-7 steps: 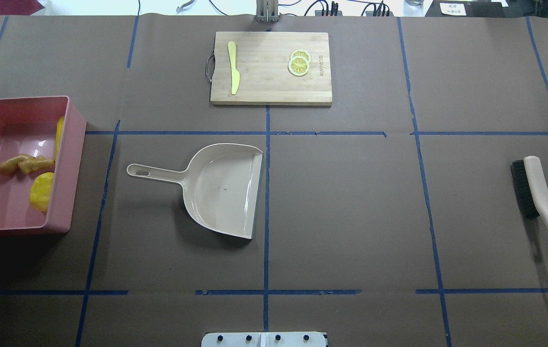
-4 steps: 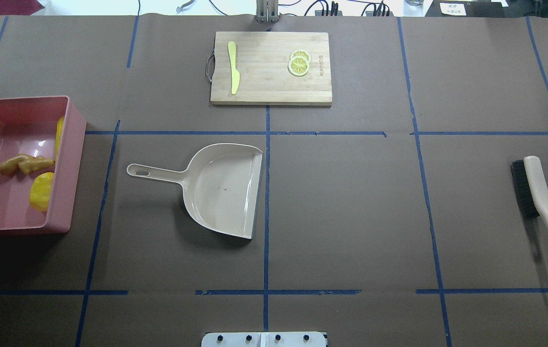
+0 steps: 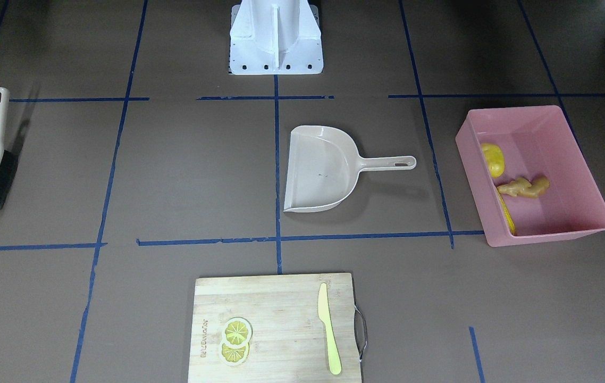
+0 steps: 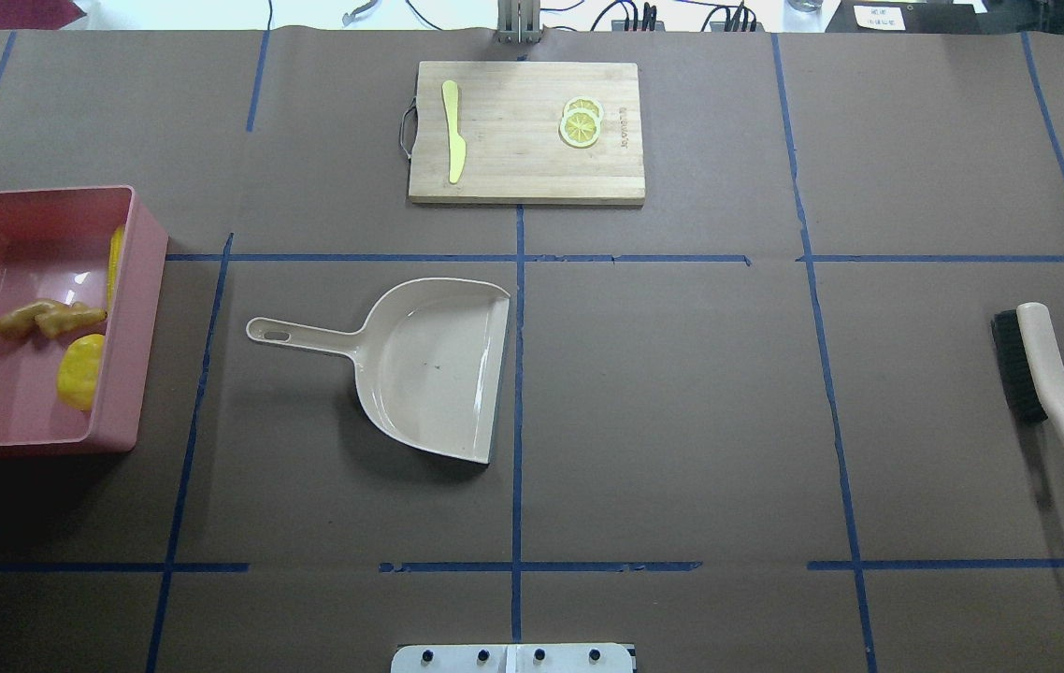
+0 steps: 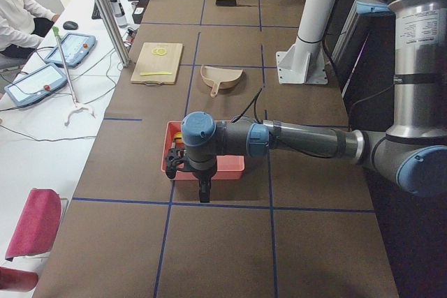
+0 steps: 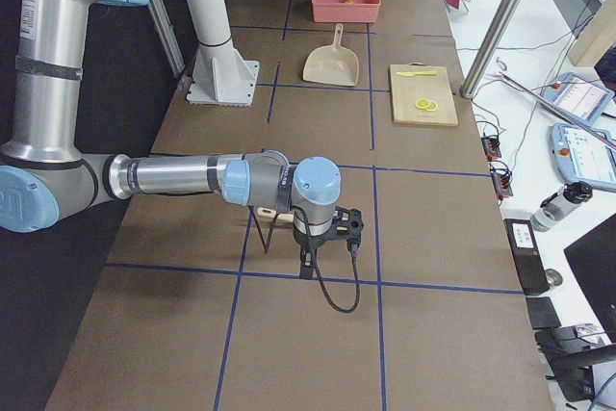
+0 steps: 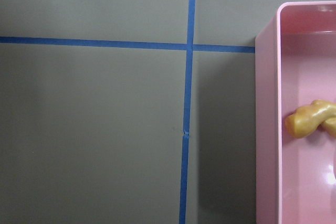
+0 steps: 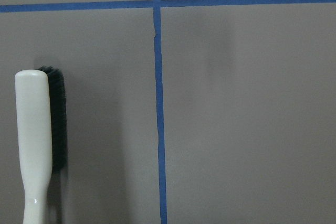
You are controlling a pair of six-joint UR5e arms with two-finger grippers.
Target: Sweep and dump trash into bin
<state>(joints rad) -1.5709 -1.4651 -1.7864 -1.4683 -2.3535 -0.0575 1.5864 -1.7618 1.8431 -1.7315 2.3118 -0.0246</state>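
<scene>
The pink bin [image 4: 147, 280] stands at the table's left end and also shows in the front view [image 3: 547, 234]. In it lie the yellow corn cob [image 4: 115, 266], the yellow potato [image 4: 80, 372] and the tan ginger root [image 4: 50, 319]. The left wrist view shows the bin's wall [image 7: 268, 129] and the ginger root [image 7: 311, 119]. My left gripper [image 5: 204, 192] hangs over the table just outside the bin's end. My right gripper [image 6: 308, 262] hangs near the brush [image 4: 1046, 374]. Both show only in side views, so I cannot tell whether they are open or shut.
A beige dustpan [image 4: 429, 369] lies empty at mid-table, handle toward the bin. A wooden cutting board [image 4: 513, 168] at the far side holds a pale knife [image 4: 452, 131] and lemon slices [image 4: 581, 121]. The brush [image 8: 34, 140] lies at the right end.
</scene>
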